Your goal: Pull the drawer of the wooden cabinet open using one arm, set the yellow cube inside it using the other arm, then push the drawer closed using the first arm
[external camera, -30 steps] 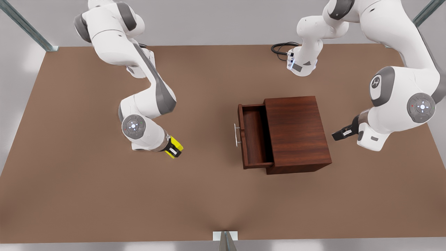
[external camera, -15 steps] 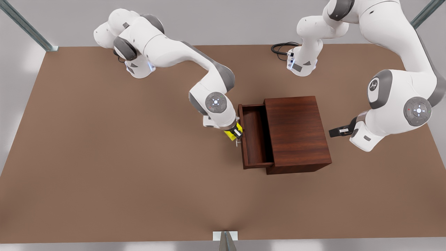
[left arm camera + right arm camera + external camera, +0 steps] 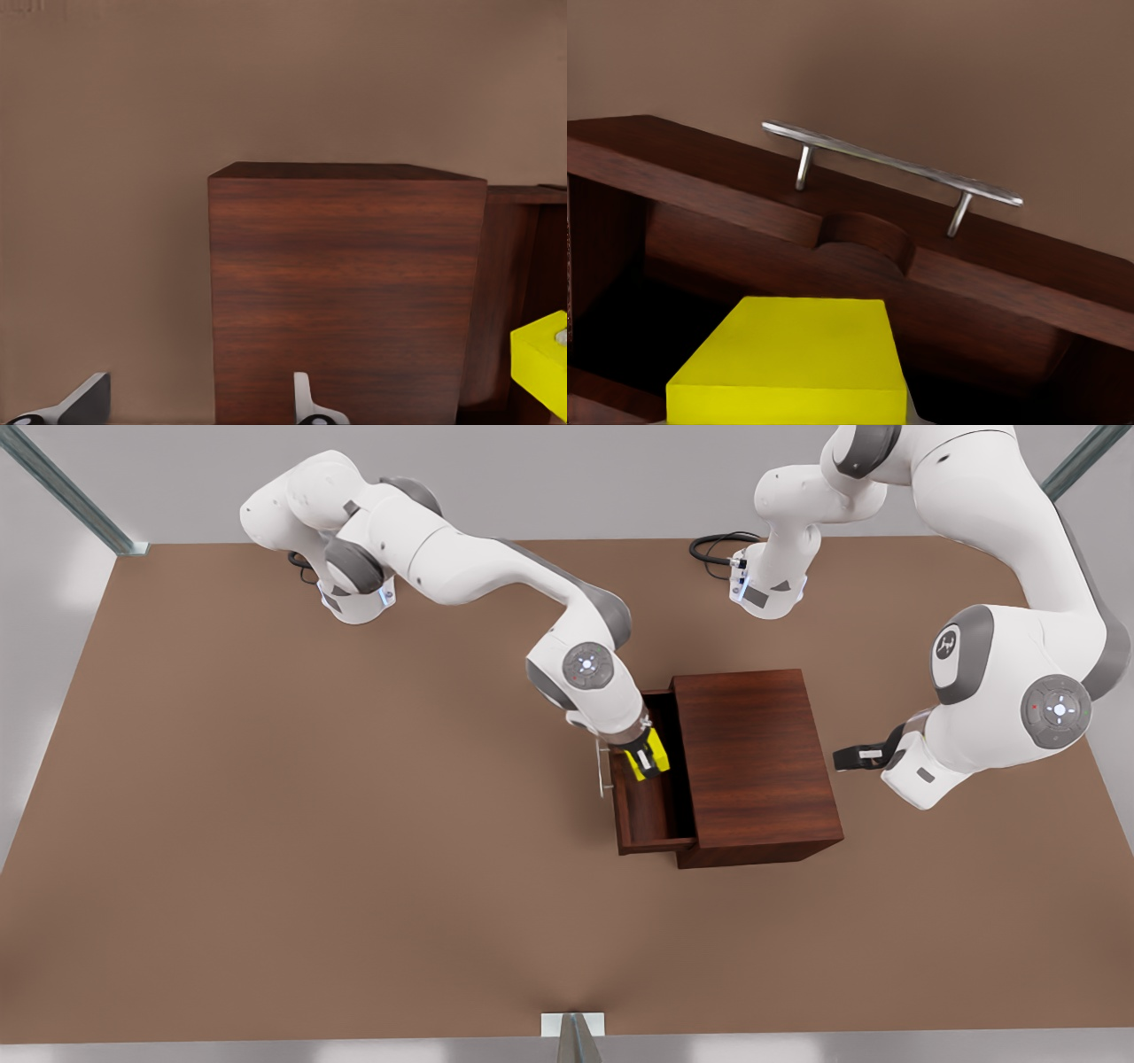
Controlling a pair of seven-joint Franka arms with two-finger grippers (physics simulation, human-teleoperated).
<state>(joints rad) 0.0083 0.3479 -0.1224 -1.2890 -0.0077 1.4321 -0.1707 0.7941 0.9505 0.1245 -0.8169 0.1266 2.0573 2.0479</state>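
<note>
Right hand clenched on yellow cube over open drawer; releasing tilted could catch the rim. Left hand waited, fingers spread.

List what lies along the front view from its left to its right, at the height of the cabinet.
Silver bar handle → right tool holding the yellow cube over the open drawer → wooden cabinet → left tool, waiting beside the cabinet.

Flat brown table, bearing one boxy dark reddish-brown wooden cabinet, two white arm bases, two black cables.
</note>
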